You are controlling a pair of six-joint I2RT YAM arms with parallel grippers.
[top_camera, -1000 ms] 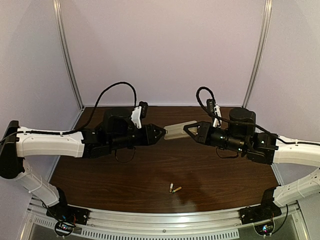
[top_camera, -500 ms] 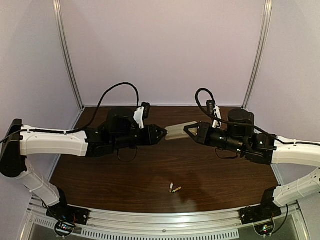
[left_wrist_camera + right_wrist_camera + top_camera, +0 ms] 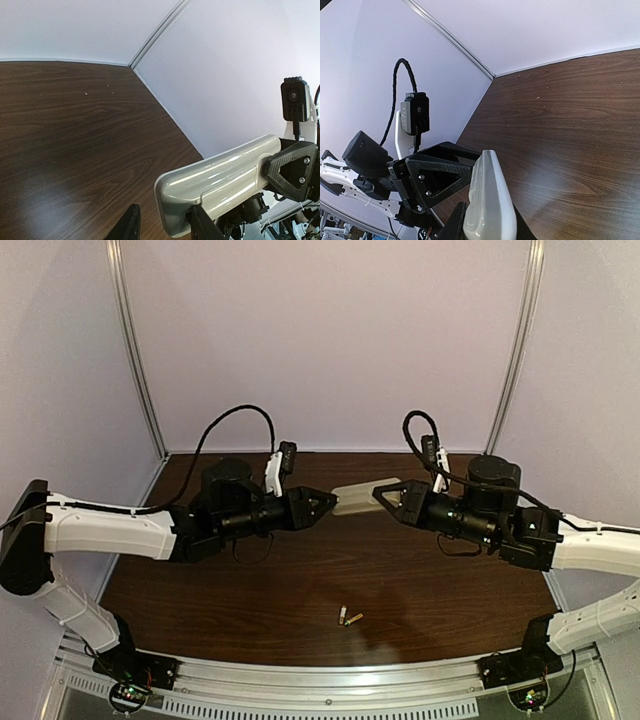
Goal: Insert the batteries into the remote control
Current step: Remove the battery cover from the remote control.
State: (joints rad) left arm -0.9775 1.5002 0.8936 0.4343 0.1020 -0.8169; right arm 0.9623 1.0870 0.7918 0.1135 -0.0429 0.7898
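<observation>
Found remote control (image 3: 360, 497) aloft over the table (image 3: 230, 590). Noted right gripper (image 3: 384, 496) clenched on one end, left gripper (image 3: 326, 503) straddling the other; could not tell whether gripping. Judged this a handover or regrip, to turn it for loading. Saw only a smooth, glossy, off-white shell, buttons hidden. Logged batteries (image 3: 348, 618) lying together near the front edge.

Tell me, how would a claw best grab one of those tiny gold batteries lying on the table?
Pinch the right-hand battery across the middle of its round body, coming straight down from above. It lies flat on the table, so only its top and long sides are exposed. The left-hand battery lies close beside it, so mind that side.
</observation>
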